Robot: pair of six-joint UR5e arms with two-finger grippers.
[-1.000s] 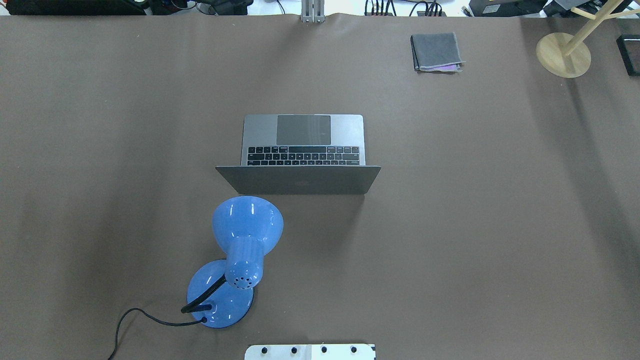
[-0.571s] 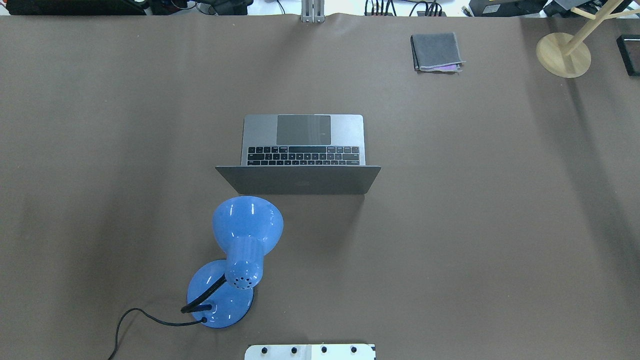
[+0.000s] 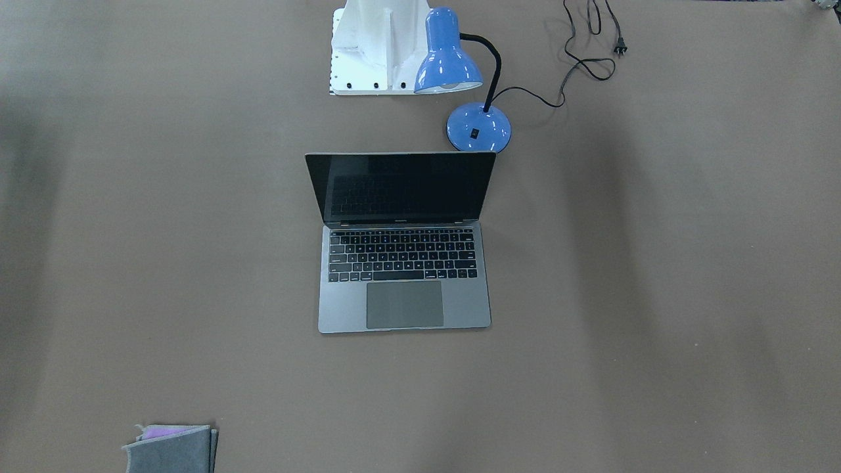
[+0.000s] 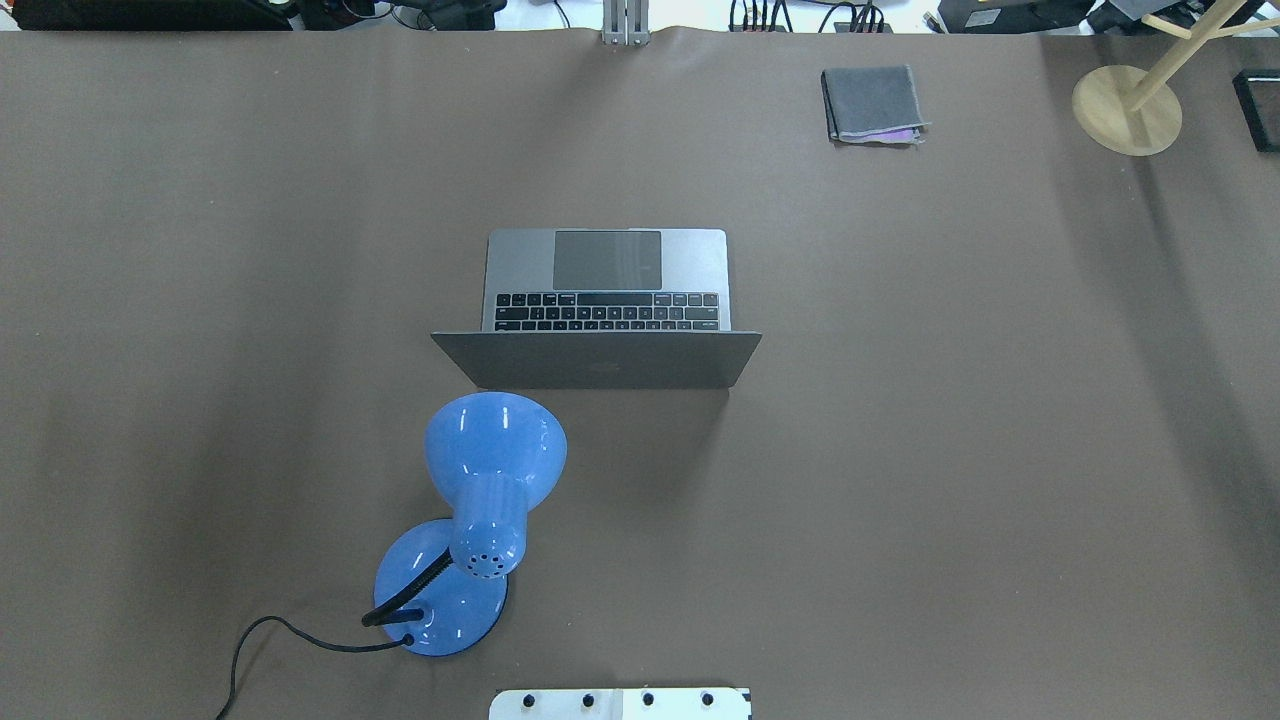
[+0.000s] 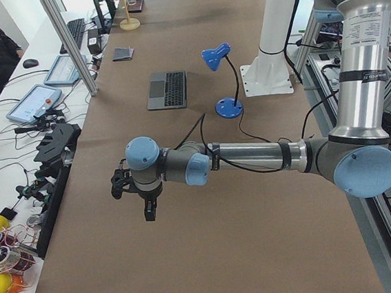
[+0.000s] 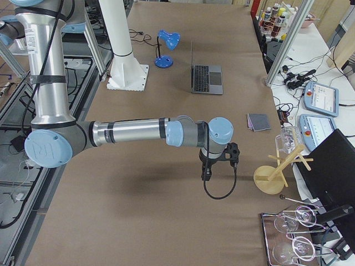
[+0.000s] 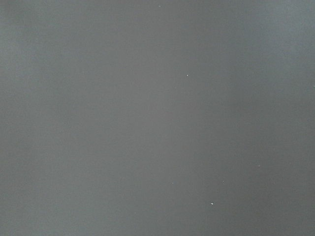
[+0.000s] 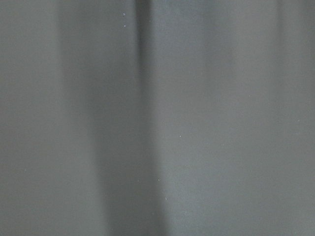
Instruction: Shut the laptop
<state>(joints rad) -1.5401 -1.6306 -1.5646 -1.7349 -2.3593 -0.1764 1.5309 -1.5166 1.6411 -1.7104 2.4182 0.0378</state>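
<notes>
The space-grey laptop [image 4: 605, 262] stands open in the middle of the brown table, its lid upright and its back toward the robot. Its black screen and keys face the front-facing view [image 3: 401, 305]. It also shows in the side views [image 5: 168, 89] [image 6: 207, 78]. My left gripper [image 5: 146, 206] hangs above the table's left end, far from the laptop. My right gripper [image 6: 206, 173] hangs above the table's right end, also far away. Each shows only in a side view, so I cannot tell whether it is open or shut. Both wrist views show only bare table.
A blue desk lamp [image 4: 495, 450] stands just behind the laptop lid on the robot's side, its cord trailing off [image 3: 578, 62]. A small grey felt pouch [image 4: 873, 103] lies at the far right. A wooden stand [image 4: 1126, 110] is at the far right corner. The robot's base plate [image 4: 620, 703] is at the near edge.
</notes>
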